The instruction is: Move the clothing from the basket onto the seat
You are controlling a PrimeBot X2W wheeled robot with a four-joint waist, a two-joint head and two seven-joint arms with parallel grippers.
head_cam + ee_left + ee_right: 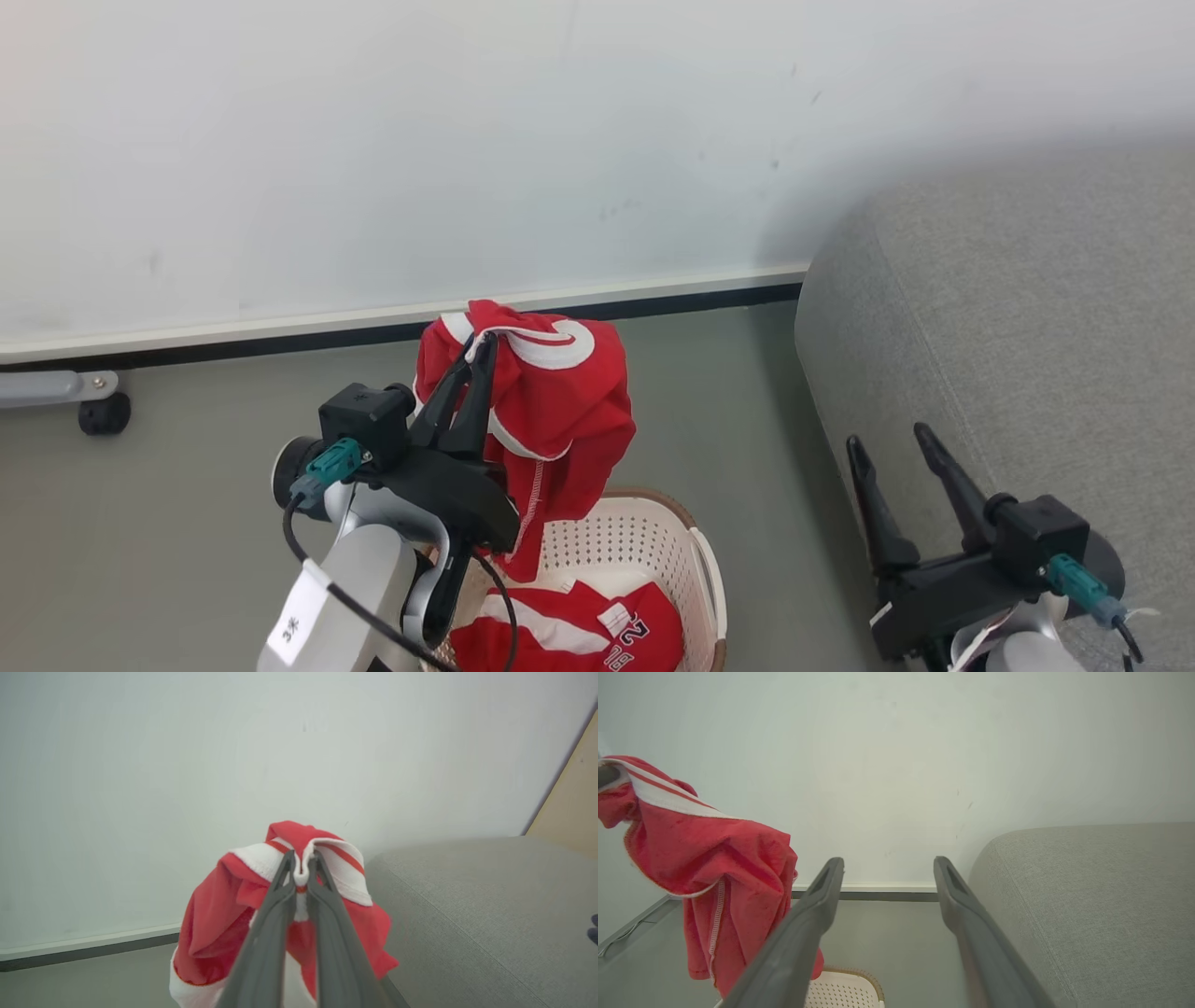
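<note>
While left gripper pinches garment, basket half hidden; right gripper wide, empty.

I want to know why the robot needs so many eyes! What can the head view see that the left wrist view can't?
Head view: the basket with a second garment in it, the open right end effector beside the seat, and a black wheel.
Left wrist view: a tan panel past the seat, and a close look at the fingers pinching white trim.
Both: the hanging garment, the shut left end effector holding it, the seat, wall and floor.
</note>
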